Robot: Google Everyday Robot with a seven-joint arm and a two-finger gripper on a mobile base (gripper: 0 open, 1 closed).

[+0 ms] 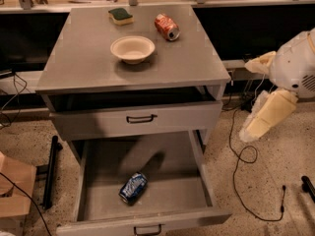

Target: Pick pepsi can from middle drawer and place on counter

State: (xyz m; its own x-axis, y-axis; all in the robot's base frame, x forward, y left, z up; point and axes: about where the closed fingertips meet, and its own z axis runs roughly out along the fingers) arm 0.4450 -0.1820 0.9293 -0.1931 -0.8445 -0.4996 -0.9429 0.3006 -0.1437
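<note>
The pepsi can (133, 187), blue with white markings, lies on its side on the floor of the pulled-out middle drawer (194, 191), left of centre. The counter (88, 68) is the flat grey top of the cabinet above. My arm (268, 114), white and cream, hangs at the right edge of the view, beside the cabinet and well apart from the can. My gripper shows in this view, open.
On the counter stand a cream bowl (132, 48), a red soda can (167, 26) lying on its side, and a green-and-yellow sponge (120, 15). A grey drawer with a taller front (138, 119) is slightly pulled out above the can. Cables (246, 156) trail on the floor at right.
</note>
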